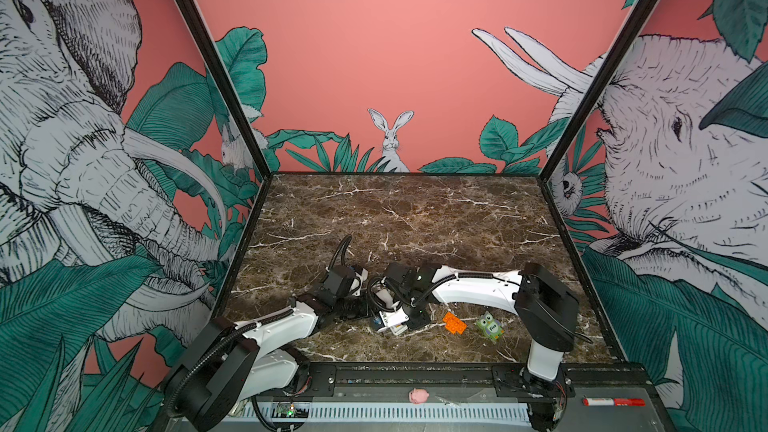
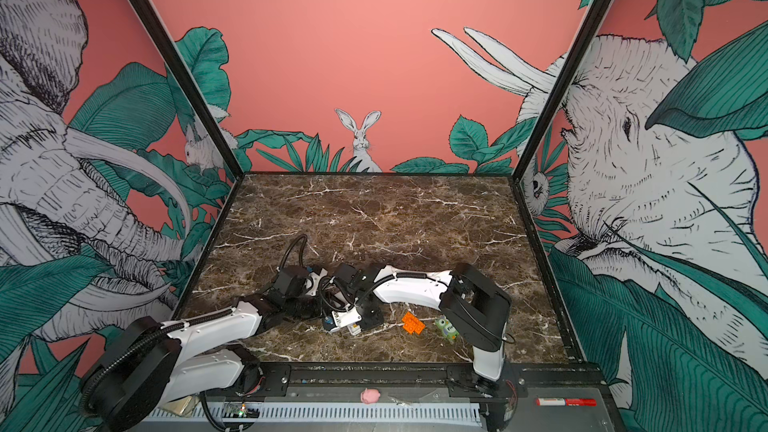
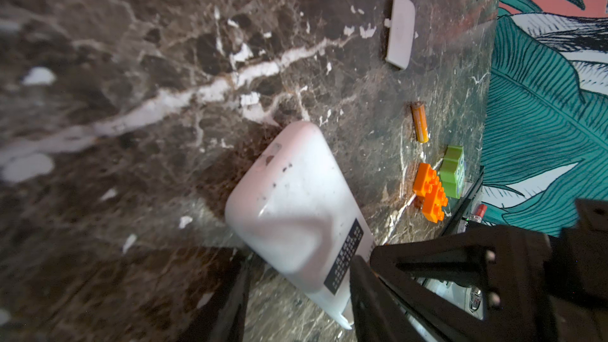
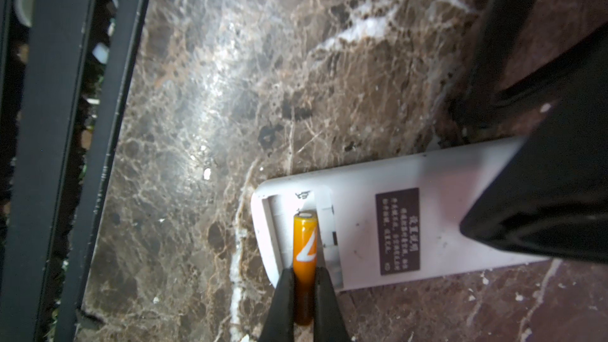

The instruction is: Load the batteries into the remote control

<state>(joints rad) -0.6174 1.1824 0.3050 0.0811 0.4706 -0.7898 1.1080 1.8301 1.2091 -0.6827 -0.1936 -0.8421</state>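
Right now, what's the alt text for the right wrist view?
The right jaws pinch an orange battery, its tip over the open bay of the white remote. The remote lies label-up on the marble table.

The green owl-shaped toy block (image 1: 491, 327) is showing the word "Five" on its belly. The orange cylindrical battery (image 4: 305, 245) is bearing a large white "7". The dark rectangular label (image 4: 398, 230) on the white oblong plastic remote control (image 4: 441, 192) is carrying rows of pale characters, too blurred to read.
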